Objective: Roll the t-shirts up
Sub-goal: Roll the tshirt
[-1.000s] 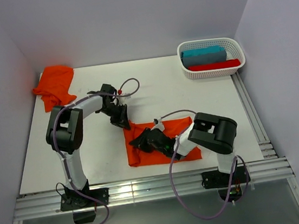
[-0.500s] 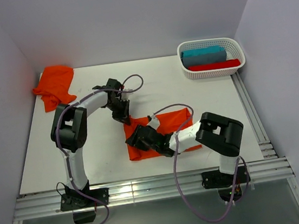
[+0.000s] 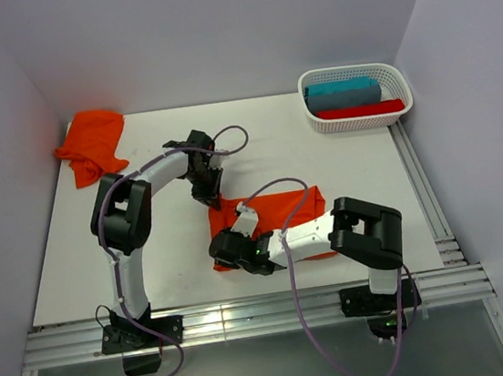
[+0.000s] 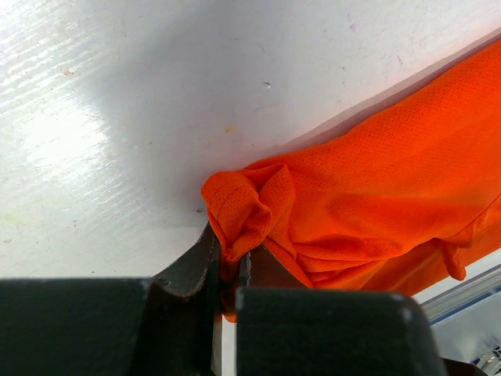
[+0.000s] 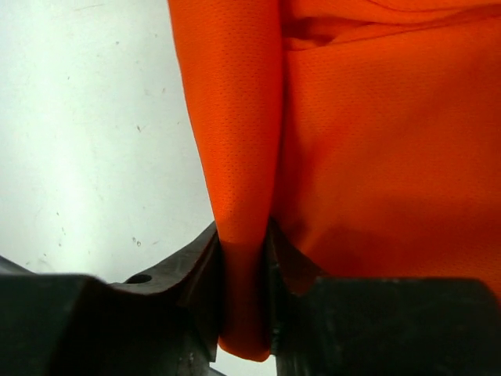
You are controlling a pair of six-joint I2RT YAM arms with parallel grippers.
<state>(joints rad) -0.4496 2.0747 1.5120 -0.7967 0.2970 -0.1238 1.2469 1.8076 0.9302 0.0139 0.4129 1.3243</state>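
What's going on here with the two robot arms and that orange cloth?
Both arms grip the bright orange t-shirt lying on the white table. The left gripper is shut on a bunched corner at its far left; the right gripper is shut on a fold along its near left edge. A second orange t-shirt sits crumpled in the far left corner.

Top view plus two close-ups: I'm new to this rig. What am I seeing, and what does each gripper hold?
The top view looks down from behind two robot arms bolted at the table's near edge. Each close-up comes from a wrist camera. The left gripper pinches a bunched corner of the middle orange t-shirt; the right gripper clamps a fold along its left edge. A second orange t-shirt lies crumpled far left. The white basket, far right, holds a teal cloth and a red cloth.
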